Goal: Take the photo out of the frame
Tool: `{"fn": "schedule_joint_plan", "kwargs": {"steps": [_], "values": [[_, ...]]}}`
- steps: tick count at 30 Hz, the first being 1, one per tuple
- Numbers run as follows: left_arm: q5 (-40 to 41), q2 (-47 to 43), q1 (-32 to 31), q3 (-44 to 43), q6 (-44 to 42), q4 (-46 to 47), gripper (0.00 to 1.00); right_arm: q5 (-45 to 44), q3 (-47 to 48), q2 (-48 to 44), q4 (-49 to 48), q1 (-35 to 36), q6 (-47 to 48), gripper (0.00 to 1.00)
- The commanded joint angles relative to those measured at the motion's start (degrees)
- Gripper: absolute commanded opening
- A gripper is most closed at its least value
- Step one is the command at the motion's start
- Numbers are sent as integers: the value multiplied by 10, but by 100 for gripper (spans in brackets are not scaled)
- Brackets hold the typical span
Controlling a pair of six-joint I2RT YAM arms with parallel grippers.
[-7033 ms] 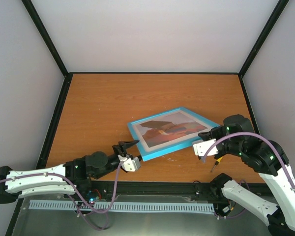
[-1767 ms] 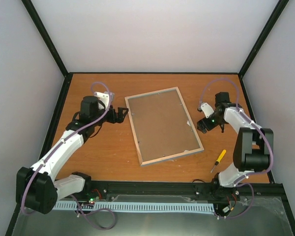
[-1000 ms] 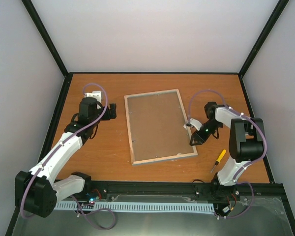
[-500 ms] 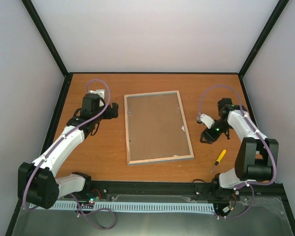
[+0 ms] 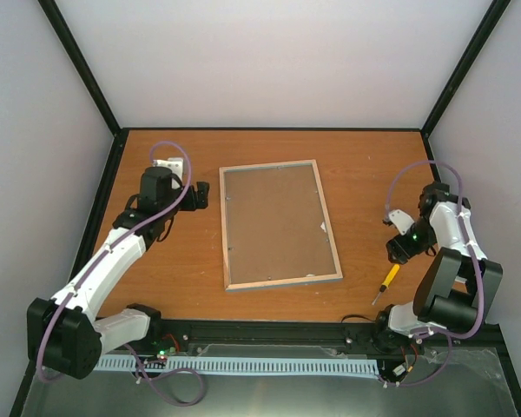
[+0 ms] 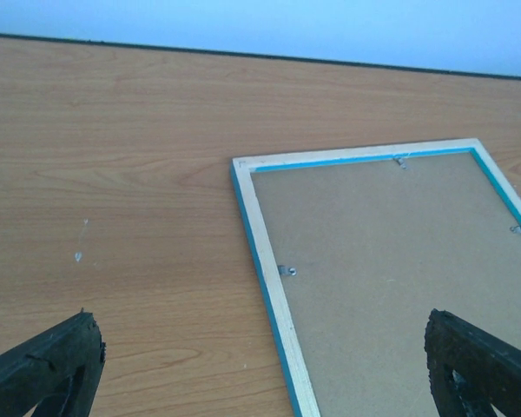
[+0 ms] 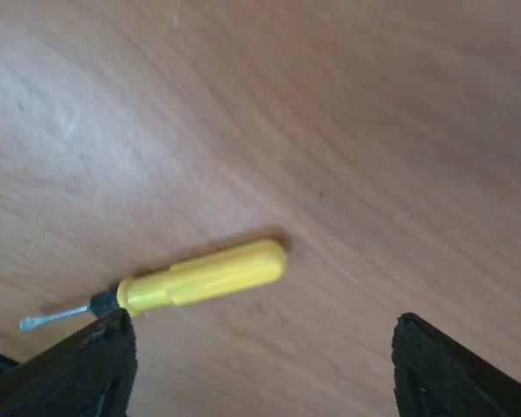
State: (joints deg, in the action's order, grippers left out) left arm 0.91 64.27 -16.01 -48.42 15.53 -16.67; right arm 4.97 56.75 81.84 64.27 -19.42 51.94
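While frame [image 5: 280, 224] lies back-up at centre, screwdriver [image 5: 386, 280] sits just below right gripper [image 5: 399, 250], tip lower-left; jaws wide, empty; left gripper [image 5: 200, 195] wide too.

Pale wood-edged frame [image 6: 269, 261], matt backing board [image 6: 391, 278]

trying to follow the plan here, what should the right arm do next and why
Probably lower the right gripper and close its fingers on the yellow handle of the screwdriver. The fingers stand open right above it. The frame lies face down, its backing board held by small metal clips that likely need turning before the photo can come out.
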Motion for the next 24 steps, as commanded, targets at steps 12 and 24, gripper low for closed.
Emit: {"fn": "schedule_joint_plan", "kwargs": {"steps": [12, 24], "values": [[-76, -23, 2, 0, -25, 29, 100, -27, -45, 78, 65, -21, -5, 83], [-106, -18, 2, 0, -12, 30, 100, 34, -41, 119, 20, -1, -39, 73]]}}
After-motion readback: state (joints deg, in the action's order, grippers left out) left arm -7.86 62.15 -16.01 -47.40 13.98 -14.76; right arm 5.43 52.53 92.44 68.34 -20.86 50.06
